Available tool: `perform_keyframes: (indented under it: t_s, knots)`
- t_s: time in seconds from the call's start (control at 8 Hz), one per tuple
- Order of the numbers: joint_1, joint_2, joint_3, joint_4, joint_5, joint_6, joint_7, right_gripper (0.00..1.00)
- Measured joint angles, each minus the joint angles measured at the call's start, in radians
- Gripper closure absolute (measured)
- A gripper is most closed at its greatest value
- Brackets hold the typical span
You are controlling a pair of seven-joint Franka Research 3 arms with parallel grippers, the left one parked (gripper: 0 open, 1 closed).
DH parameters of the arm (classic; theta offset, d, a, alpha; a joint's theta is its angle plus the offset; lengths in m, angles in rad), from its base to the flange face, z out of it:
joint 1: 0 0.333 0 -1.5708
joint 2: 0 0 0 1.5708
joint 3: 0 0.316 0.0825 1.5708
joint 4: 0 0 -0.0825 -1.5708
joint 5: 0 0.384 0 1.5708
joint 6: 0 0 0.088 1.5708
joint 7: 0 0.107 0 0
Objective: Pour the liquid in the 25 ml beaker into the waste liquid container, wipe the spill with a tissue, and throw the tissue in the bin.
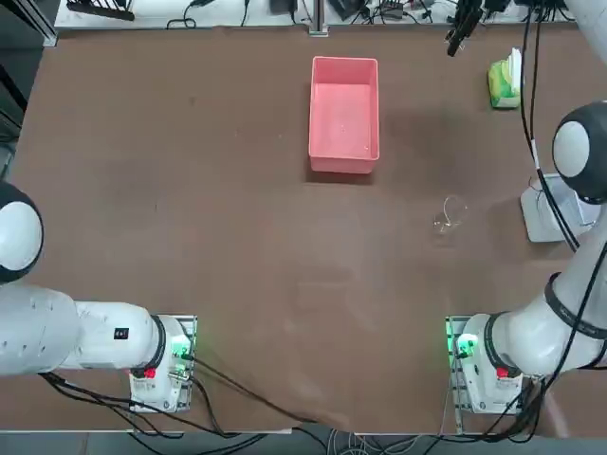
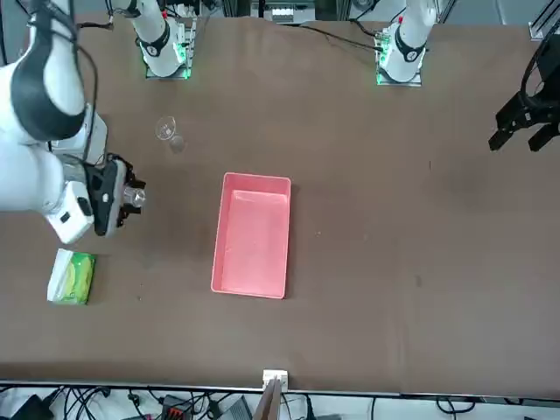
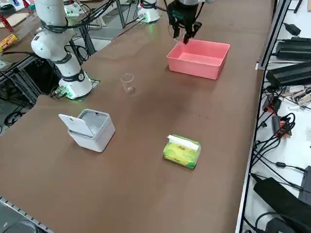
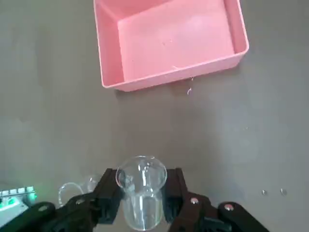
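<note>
Small clear beaker (image 4: 142, 195) aloft; pink tray (image 1: 344, 114), open pale bin (image 3: 94, 136) upright; white tissue (image 3: 183, 142) protruding

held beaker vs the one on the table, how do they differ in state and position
The held beaker is gripped off the table by the right pincer, while the standing beaker rests on the table. The held beaker is out towards the side opposite the arm bases; the standing beaker is nearer the right arm's base. Both are clear, see-through and round-rimmed.
</note>
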Motion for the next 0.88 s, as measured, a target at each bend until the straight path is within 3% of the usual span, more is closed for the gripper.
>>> perform_keyframes:
  t_s: [0.62, 0.88]
  knots:
    - [-0.169, 0.007, 0.0, -0.238, 0.292, 0.132, -0.522, 0.53]
    - [-0.215, 0.047, 0.0, -0.303, 0.371, 0.154, -0.734, 0.53]
